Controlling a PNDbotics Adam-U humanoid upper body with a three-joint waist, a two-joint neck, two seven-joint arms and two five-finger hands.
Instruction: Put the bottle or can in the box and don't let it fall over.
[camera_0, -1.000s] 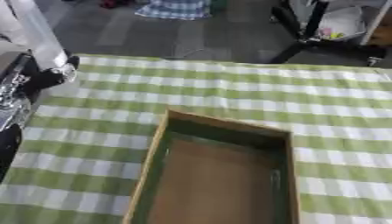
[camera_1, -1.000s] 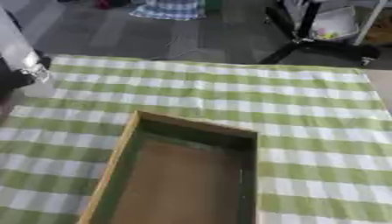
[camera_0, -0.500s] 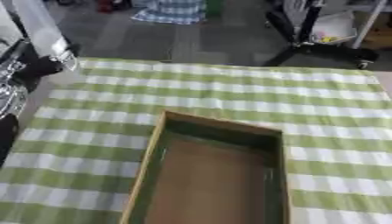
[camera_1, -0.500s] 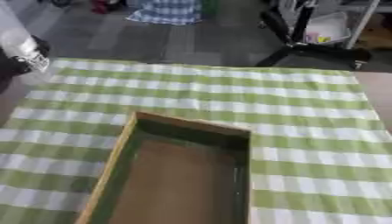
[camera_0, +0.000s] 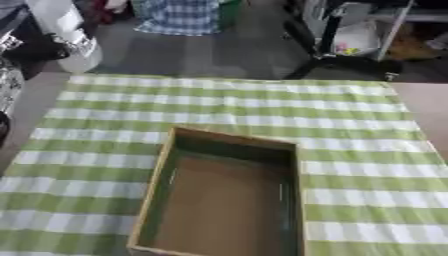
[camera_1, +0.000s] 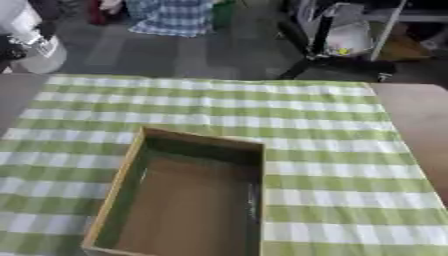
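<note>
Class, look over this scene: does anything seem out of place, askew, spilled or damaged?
Nothing is spilled or damaged. The open box sits slightly askew to the stripes of the checked cloth and holds nothing. One oddity: a white bottle is at the far left, beyond the cloth's corner, held in the left robot hand.

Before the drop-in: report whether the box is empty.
Empty: the box shows only its bare brown floor; no bottle or can inside.

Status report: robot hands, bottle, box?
Left robot hand far left, gripping bottle; right unseen. White bottle in its grip, not in box. Box empty, open.
</note>
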